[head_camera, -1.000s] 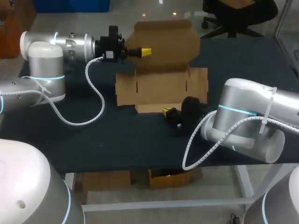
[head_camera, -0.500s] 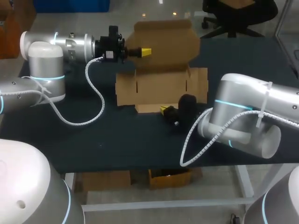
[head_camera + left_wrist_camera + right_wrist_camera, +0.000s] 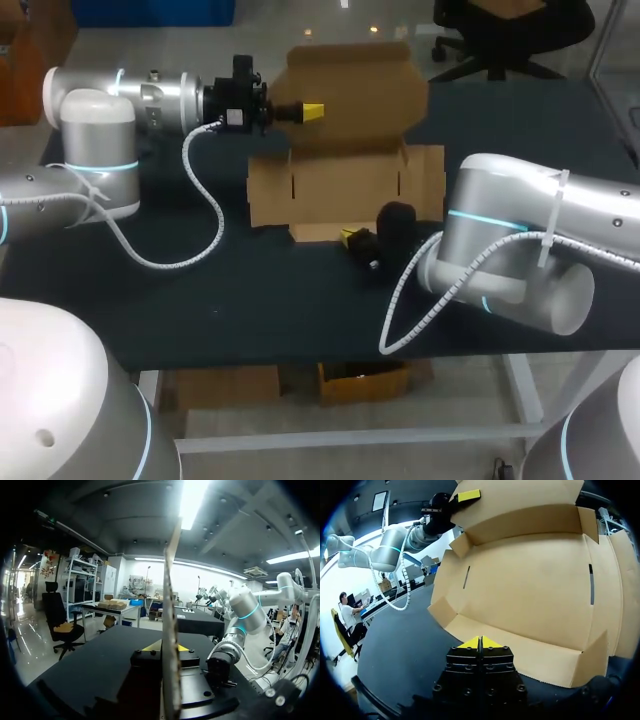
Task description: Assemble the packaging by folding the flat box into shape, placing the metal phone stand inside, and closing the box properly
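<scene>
A brown cardboard box (image 3: 345, 185) lies unfolded on the dark table, with its lid panel (image 3: 355, 90) standing upright at the back. My left gripper (image 3: 310, 111) is shut on the lid's left edge; in the left wrist view the cardboard (image 3: 171, 630) runs edge-on between the yellow fingertips (image 3: 150, 649). My right gripper (image 3: 350, 237) is shut with nothing in it, low at the box's front flap. In the right wrist view its joined tips (image 3: 480, 642) point at the front flap (image 3: 520, 652), with the box floor (image 3: 530, 590) beyond and my left gripper (image 3: 465, 496) at the lid's corner.
The bare dark tabletop (image 3: 200, 300) stretches in front of and left of the box. The left arm's white cable (image 3: 205, 200) loops over the table beside the box. My right arm's bulky elbow (image 3: 500, 265) hangs over the table's right front.
My right arm has swung a little to the left, bringing its shut gripper closer along the box's front flap. The left arm and the lid have stayed still.
</scene>
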`<action>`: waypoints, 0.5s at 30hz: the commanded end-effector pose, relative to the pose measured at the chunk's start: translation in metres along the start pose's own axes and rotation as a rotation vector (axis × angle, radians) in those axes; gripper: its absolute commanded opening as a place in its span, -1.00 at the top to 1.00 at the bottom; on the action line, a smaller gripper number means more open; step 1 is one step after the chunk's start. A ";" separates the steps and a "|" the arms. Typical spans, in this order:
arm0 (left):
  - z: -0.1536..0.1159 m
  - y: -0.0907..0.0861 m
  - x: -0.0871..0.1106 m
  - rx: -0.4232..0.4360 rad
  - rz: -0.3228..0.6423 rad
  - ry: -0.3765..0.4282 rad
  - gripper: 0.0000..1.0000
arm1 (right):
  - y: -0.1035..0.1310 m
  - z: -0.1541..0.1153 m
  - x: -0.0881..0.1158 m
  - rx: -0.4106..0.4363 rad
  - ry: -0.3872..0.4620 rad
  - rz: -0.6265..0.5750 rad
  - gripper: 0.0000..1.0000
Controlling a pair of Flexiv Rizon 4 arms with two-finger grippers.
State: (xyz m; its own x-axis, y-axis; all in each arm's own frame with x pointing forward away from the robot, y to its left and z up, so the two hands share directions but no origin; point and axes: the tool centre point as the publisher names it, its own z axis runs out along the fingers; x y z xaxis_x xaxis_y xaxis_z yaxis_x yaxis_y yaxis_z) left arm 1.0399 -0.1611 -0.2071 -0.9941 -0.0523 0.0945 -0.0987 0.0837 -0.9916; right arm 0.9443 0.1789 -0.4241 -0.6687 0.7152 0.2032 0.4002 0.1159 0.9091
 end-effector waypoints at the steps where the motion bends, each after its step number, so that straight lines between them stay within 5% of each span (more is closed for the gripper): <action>1: 0.000 0.002 0.000 0.003 0.001 0.004 1.00 | -0.001 0.005 0.002 0.005 -0.008 0.002 1.00; 15: 0.000 0.002 0.000 0.003 0.001 0.004 1.00 | -0.004 0.004 0.000 0.005 -0.025 0.012 1.00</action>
State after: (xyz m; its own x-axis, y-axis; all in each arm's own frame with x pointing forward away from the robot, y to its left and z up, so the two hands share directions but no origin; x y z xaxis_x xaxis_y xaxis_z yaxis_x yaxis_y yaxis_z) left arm 1.0398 -0.1611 -0.2072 -0.9941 -0.0523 0.0946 -0.0987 0.0836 -0.9916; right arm 0.9450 0.1783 -0.4257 -0.6529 0.7282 0.2085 0.4151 0.1138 0.9026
